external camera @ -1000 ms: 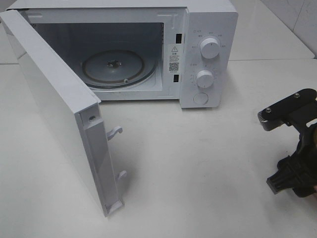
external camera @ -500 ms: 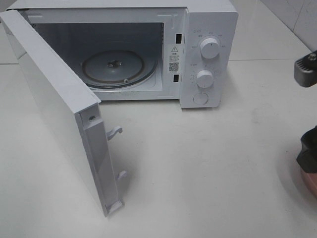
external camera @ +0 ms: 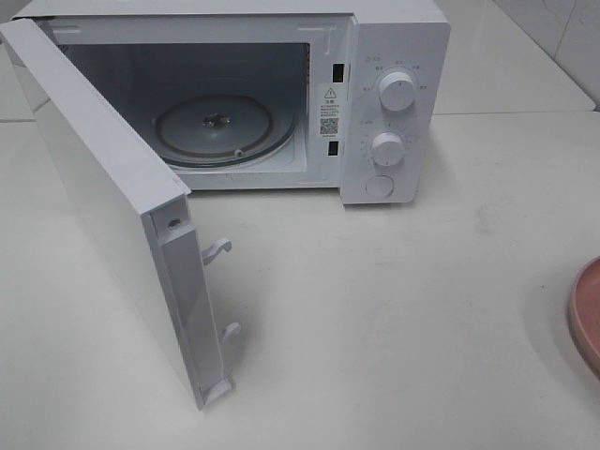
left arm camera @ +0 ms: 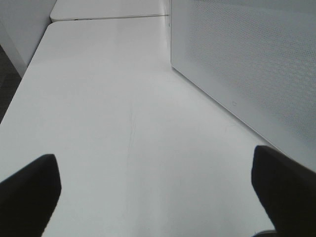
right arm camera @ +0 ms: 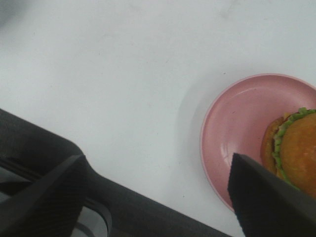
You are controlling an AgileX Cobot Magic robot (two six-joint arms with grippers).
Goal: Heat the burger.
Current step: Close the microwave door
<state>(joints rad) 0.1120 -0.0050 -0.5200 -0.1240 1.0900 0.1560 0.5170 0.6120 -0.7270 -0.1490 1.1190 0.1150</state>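
Note:
The burger [right arm camera: 298, 148], with an orange-brown bun and a green lettuce edge, sits on a round pink plate [right arm camera: 237, 118] in the right wrist view. One dark finger [right arm camera: 266, 197] partly covers it. My right gripper [right arm camera: 155, 165] is open above the white table beside the plate, holding nothing. In the high view only the plate's rim [external camera: 588, 314] shows at the right edge; the burger and both grippers are out of that view. My left gripper [left arm camera: 155, 170] is open low over bare table next to the microwave door [left arm camera: 247, 64].
The white microwave [external camera: 398, 56] stands at the back with its door [external camera: 103, 187] swung wide open toward the front left. Its glass turntable [external camera: 216, 127] carries nothing. Two knobs [external camera: 397, 92] are on its right panel. White table [external camera: 394, 309] lies in front.
My right arm has moved off the right edge of the high view, uncovering the pink plate's rim. The microwave and its door have not moved.

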